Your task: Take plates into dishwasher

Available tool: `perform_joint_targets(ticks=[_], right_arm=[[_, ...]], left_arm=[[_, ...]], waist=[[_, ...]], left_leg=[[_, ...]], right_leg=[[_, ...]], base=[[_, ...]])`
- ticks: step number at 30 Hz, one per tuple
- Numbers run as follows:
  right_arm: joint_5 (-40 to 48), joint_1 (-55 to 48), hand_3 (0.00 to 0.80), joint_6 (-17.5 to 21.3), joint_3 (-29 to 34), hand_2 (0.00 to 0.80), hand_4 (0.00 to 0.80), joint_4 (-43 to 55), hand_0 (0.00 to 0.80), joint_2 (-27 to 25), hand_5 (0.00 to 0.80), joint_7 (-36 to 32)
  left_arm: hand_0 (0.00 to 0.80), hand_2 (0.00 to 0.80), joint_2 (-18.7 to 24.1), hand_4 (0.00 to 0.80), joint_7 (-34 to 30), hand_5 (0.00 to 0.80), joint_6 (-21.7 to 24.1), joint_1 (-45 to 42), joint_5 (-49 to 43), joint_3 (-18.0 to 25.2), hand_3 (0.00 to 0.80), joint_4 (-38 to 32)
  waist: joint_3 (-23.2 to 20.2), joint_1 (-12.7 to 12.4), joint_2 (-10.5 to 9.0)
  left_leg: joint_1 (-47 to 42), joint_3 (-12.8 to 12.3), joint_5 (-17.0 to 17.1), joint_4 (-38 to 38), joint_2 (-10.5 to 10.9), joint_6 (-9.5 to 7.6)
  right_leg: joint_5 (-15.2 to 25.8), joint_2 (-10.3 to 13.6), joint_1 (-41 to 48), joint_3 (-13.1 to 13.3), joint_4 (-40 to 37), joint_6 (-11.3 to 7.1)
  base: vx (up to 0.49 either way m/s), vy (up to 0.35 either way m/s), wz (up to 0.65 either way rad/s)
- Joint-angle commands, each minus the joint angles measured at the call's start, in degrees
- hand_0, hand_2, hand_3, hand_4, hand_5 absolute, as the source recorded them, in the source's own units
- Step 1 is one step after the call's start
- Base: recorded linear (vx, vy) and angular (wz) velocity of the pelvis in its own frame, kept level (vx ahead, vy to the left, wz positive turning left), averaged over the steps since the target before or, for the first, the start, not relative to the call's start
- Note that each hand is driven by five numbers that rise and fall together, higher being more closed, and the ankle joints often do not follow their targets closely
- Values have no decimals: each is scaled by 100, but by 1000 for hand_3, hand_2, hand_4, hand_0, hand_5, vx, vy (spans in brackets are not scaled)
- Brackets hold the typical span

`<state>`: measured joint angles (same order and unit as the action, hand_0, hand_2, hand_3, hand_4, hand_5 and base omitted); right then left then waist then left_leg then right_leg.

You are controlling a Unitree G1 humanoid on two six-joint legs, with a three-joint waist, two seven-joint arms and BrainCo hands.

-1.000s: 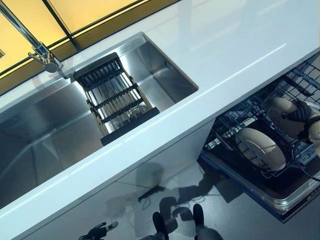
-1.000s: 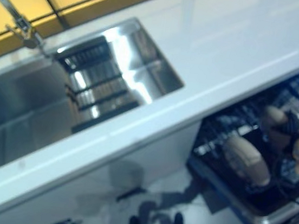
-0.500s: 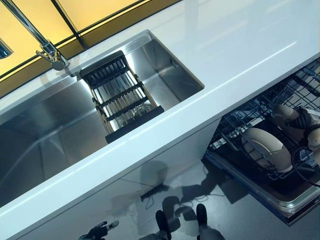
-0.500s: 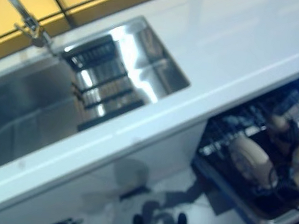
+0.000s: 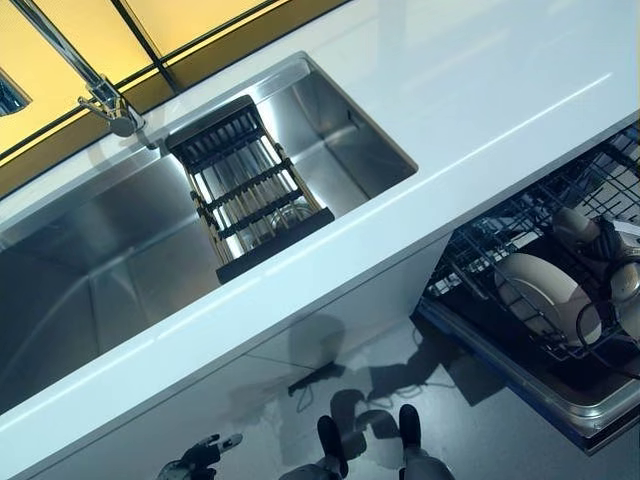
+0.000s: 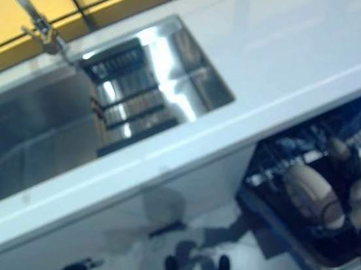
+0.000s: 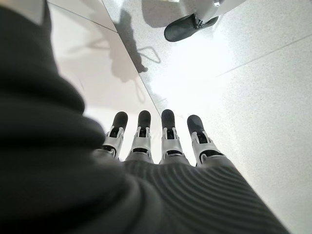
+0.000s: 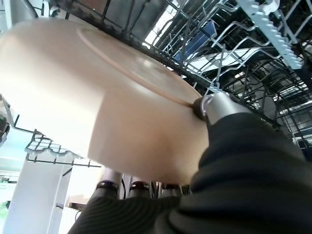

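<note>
A cream plate [image 5: 535, 285] stands on edge in the pulled-out lower rack [image 5: 470, 260] of the dishwasher, under the counter at the right. My right hand [image 5: 603, 240] is on its far side. In the right wrist view the plate [image 8: 97, 97] fills the picture, with the thumb [image 8: 219, 105] pressed on its face and the fingertips [image 8: 131, 187] curled under its rim, rack wires behind. My left hand [image 5: 195, 462] hangs low by the floor in front of the cabinet; its fingers [image 7: 168, 139] are straight and hold nothing.
A white counter [image 5: 470, 90] runs across the scene, with a steel sink [image 5: 90, 260] set in it. A black drying rack [image 5: 250, 195] lies across the sink beside the tap [image 5: 100, 95]. The dishwasher's steel front edge [image 5: 560, 395] juts over the floor.
The whole picture has slid a little to the right, so the camera has moved. The right hand and the plate have moved a little lower into the rack.
</note>
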<state>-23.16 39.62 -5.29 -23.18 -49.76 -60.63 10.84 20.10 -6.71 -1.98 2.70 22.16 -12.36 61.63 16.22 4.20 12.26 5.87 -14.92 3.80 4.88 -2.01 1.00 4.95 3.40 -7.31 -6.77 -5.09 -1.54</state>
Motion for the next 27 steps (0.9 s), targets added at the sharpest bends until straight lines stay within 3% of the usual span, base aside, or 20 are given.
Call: perform_joint_targets(ticks=[1, 11, 12, 13, 20, 27], right_arm=[[-371, 483, 800, -331, -309, 800, 800, -405, 800, -159, 800, 309], [-333, 541, 800, -423, -416, 800, 800, -725, 800, -87, 800, 141], [-296, 564, 477, -448, -422, 477, 477, -710, 477, -90, 477, 137], [-259, 567, 0, -500, -412, 0, 0, -672, 0, -90, 0, 153], [35, 296, 0, -706, -153, 0, 0, -425, 0, -214, 0, -138], [543, 198, 0, -968, 136, 0, 0, 109, 0, -573, 0, -629]], left_arm=[[0, 0, 85, 0, 6, 0, -10, 218, 252, -324, 0, 167], [0, 0, 107, 0, -40, 0, -26, 246, 253, -345, 0, 124], [0, 0, 110, 0, -52, 0, -22, 248, 257, -349, 0, 122], [0, 0, 121, 0, -73, 0, -29, 244, 248, -335, 0, 108], [0, 0, 191, 0, -123, 0, -38, 164, 159, -230, 0, 93], [0, 0, 256, 0, -110, 0, -67, 56, -54, -84, 0, 118]], waist=[[15, -20, -158], [79, -76, -52], [87, -78, -50], [88, -80, -54], [-12, -67, -264], [-168, 6, -689]], left_leg=[[-137, 69, -339, 12, 106, 97], [-112, 50, -316, 12, 129, 89], [-115, 44, -314, 12, 128, 90], [-121, 41, -314, 12, 128, 93], [-224, 34, -355, 12, 99, 85], [-438, -28, -421, 12, 1, 95]], right_leg=[[-142, 251, -157, -29, 9, -399], [-134, 312, -177, -163, 9, -394], [-131, 317, -174, -173, 9, -394], [-128, 319, -168, -180, 9, -395], [-136, 300, -50, -241, 9, -415], [-130, 212, 162, -196, 9, -426]], base=[[0, 0, 0], [0, 0, 0], [0, 0, 0], [0, 0, 0], [13, 8, -1], [50, 19, -2]])
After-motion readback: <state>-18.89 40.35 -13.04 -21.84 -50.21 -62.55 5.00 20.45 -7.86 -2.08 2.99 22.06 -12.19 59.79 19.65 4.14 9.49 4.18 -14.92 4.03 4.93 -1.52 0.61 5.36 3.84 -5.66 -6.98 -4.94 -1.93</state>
